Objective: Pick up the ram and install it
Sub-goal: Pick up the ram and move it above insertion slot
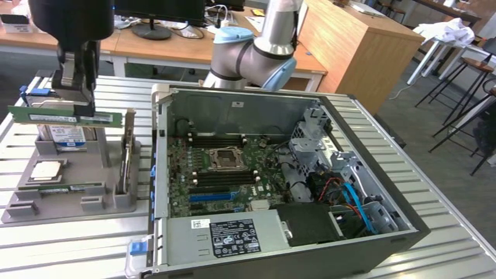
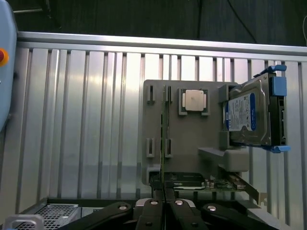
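Tool is closed tight on the ram, pinching it near the middle of its top edge. The ram hangs level with its long side horizontal, white label facing the exterior camera. It sits at the exterior view's left, up over the grey holder and in front of the drive, well apart from the PC case. Can't tell if its bottom edge is fully clear of the holder.

In the wrist view the tool grips the ram edge-on. The ram shows as a thin green line running across the holder.

On the holder:
- The drive, blue-white label, stands on edge in blue brackets.
- The cpu chip lies flat in a square pocket, also seen in the wrist view.
- A card stands upright on the holder's side nearest the case, also seen in the wrist view.

The case lies open on the slatted metal table. Inside it:
- The motherboard has the socket near its centre.
- Dark long slots run on both sides of the socket.
- The power supply is at the near end of the case.

The arm rises behind the case.
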Motion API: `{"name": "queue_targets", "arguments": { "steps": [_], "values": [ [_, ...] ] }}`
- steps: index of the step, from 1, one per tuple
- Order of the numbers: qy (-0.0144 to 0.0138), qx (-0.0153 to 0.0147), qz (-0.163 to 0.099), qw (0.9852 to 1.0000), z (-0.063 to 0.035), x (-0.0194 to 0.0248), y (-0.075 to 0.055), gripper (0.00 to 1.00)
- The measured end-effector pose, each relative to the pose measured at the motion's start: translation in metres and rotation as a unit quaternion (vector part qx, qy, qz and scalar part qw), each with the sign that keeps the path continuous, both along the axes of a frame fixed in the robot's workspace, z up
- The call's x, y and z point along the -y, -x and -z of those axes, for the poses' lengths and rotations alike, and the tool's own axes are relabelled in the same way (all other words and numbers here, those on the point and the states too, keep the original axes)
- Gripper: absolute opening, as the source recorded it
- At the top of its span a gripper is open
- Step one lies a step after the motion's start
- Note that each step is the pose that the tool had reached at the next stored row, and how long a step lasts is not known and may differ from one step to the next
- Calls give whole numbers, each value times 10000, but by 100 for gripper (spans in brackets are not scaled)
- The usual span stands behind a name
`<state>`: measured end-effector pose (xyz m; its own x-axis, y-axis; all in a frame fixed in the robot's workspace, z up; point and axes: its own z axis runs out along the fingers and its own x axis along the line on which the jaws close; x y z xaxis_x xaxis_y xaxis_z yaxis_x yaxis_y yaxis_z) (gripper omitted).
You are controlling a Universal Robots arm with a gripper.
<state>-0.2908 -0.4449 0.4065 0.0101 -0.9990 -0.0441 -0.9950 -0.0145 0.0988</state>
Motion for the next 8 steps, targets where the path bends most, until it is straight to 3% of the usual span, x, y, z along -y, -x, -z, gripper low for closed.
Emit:
{"name": "queue_targets", "arguments": {
  "steps": [8],
  "values": [
    [0, 0, -1, 10000, 0, 0, -152, 11]
  ]
}}
